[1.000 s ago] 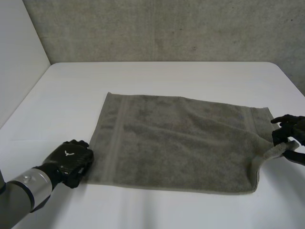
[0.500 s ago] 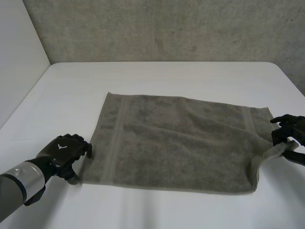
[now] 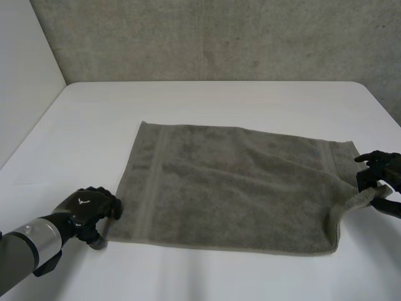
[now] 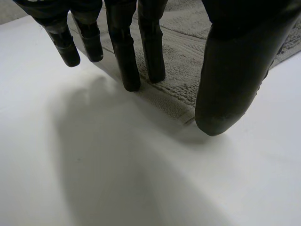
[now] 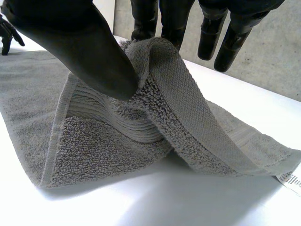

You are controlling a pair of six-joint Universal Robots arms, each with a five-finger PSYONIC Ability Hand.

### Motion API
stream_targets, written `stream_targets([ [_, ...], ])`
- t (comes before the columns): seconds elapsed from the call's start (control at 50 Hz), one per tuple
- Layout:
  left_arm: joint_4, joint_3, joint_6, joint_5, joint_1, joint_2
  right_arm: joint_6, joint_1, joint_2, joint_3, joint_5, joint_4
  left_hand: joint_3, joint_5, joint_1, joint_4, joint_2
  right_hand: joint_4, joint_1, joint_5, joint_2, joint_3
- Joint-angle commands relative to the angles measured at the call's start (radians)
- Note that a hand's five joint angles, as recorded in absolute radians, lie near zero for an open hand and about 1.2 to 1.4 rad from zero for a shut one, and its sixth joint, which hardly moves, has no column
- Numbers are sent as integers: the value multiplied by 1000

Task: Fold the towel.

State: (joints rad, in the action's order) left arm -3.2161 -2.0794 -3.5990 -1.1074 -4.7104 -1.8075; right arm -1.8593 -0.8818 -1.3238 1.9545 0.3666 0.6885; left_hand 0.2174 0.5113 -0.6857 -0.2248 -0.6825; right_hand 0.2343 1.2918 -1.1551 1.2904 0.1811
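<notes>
**Left hand** (image 3: 92, 209): low on the counter (image 3: 219, 100), at the near-left corner of the towel (image 3: 238, 188).
- Fingers (image 4: 128, 61) are straight and spread, with their tips on the hem.
- The thumb (image 4: 230, 80) stands just beside the corner, which lies between thumb and fingers.
- Nothing is pinched. Likely placed there to take that corner.

**Right hand** (image 5: 89, 52): on the towel's right short edge, toward its near end.
- The thumb presses a rolled fold of terry against the fingers, a firm pinch.
- That stretch of edge is raised off the counter and the cloth puckers toward it. The rest lies flat.
- Probably held up ready, waiting on the left, so the 2 hands can lift together.

**Towel**: grey-green terry, spread in the middle of the white counter.
- The long axis runs across the counter from the left arm's side to the right's, slightly skewed.
- The 2 short edges, each with a woven band just inside, face the hands.
- The long edges lie near and far.
</notes>
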Motion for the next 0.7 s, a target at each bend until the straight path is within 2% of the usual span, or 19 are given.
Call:
stream_targets([
  [0.02,-17,2,0,0,7,-29,8,0,0,4,0,0,-43,15,-15,50,-18,-60,104,-67,106,-7],
  [0.06,-21,2,0,0,9,-33,11,0,2,6,0,0,-43,24,-24,50,-27,-60,104,-67,106,-7],
  [0.16,-24,2,0,1,12,-36,14,0,6,7,0,0,-43,203,-203,50,-206,-60,104,-67,106,-7],
  [0.2,-27,2,0,1,13,-36,14,0,9,7,0,0,-43,536,-536,50,-539,-60,104,-67,106,-7],
  [0.22,-27,2,0,1,13,-36,15,-2,14,7,0,0,-43,538,-538,50,-541,-60,104,-67,106,-7],
  [0.24,-30,2,0,1,13,-36,16,-2,14,7,0,0,-43,709,-709,50,-712,-60,104,-67,106,-7],
  [0.64,-19,-1,9,0,30,16,16,0,17,11,0,0,-43,710,-711,50,-714,-60,104,-67,106,-7],
  [0.68,-18,-10,16,0,30,54,16,0,15,9,0,0,-43,495,-495,50,-498,-60,104,-67,106,-7],
  [0.7,-18,-10,16,0,30,54,16,0,15,11,0,0,-43,494,-494,50,-497,-60,104,-67,106,-7],
])
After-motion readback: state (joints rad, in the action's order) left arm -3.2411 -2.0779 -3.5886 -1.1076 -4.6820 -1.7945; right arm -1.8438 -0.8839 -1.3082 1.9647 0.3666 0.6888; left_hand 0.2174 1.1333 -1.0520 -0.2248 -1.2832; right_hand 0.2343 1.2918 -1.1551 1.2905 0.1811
